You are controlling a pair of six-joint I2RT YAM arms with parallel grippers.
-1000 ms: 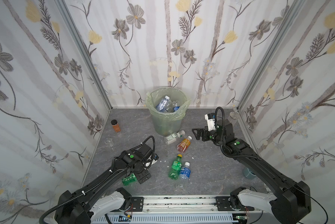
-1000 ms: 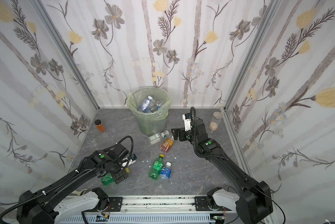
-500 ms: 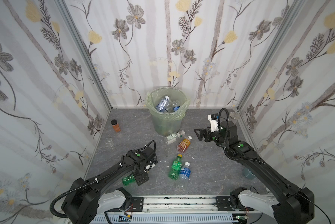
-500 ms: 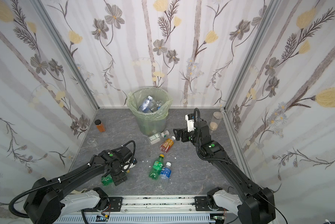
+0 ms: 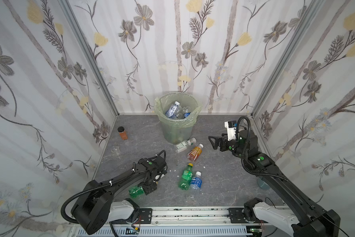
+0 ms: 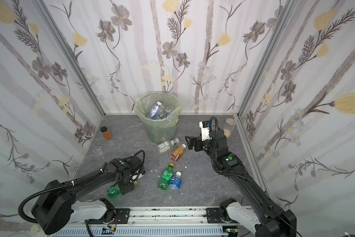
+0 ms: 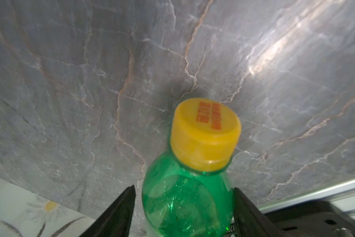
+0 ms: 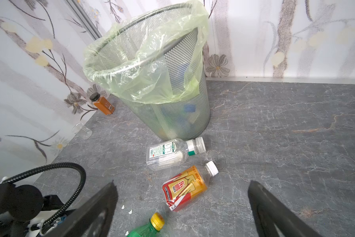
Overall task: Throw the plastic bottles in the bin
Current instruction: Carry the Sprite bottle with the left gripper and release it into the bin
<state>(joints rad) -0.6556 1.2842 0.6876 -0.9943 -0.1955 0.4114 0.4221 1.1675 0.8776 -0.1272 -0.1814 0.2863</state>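
At the table's [image 5: 223, 184] front edge, the left gripper's [image 5: 150, 187] jaws flank a lying green bottle [image 5: 136, 192]. Its neck is hidden under them in both top views; pinched or not, cannot tell. Right gripper [image 5: 213, 142] jaws spread wide, empty, over bare table near the bin [image 5: 173, 127]. Loose bottles [image 5: 185, 178] lie mid-table.

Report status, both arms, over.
Left gripper: jaws straddle green bottle, grip unconfirmed. Right gripper: open, empty, near orange bottle. Bin mouth unobstructed.
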